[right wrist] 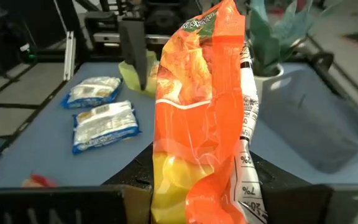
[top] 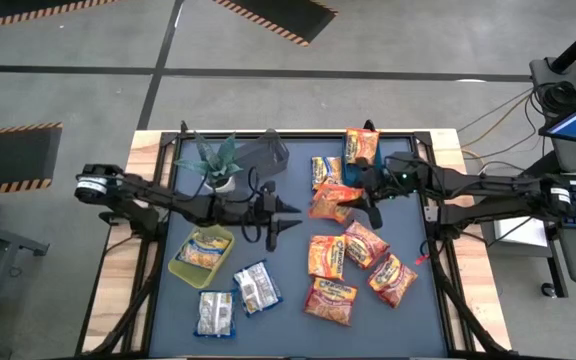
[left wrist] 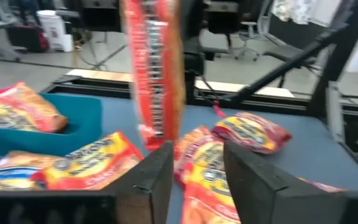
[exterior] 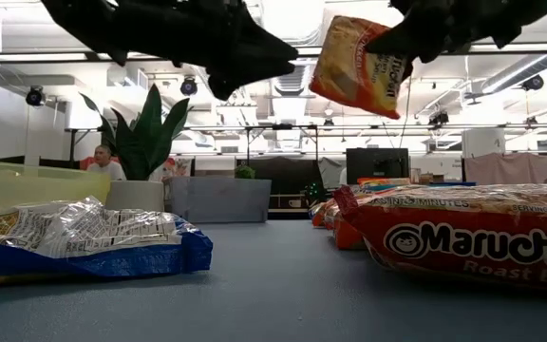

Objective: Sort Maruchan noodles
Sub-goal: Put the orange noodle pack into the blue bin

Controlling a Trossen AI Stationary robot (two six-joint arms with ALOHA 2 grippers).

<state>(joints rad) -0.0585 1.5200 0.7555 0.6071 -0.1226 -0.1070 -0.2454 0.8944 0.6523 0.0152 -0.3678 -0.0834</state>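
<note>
My right gripper [top: 366, 200] hangs over the table's middle, shut on an orange-red Maruchan packet [top: 332, 203], which the low view shows lifted high [exterior: 359, 66]. My left gripper [top: 286, 222] hovers just to its left, open and empty [left wrist: 197, 168], facing that packet [left wrist: 154, 68]. Several more orange-red packets [top: 328, 256] lie flat on the mat's right half. Two whitish-silver packets [top: 256, 287] lie at the near left. A yellow packet sits in the yellow-green bin [top: 180, 262], and an orange one in the teal bin [top: 349, 150]. My right gripper pinches the orange-red packet between its two fingers at one short end [right wrist: 197, 186]. The fingers come from the table's right, slanting down. The packet [exterior: 349, 85] is lifted clear of the table and tilted, sticking out beyond the fingers toward the left arm.
A potted plant [top: 218, 162] and a grey bin [top: 268, 152] stand at the far left of the mat. Bare mat [top: 288, 265] lies between the two groups of packets. A person [exterior: 103, 161] sits in the room beyond the table.
</note>
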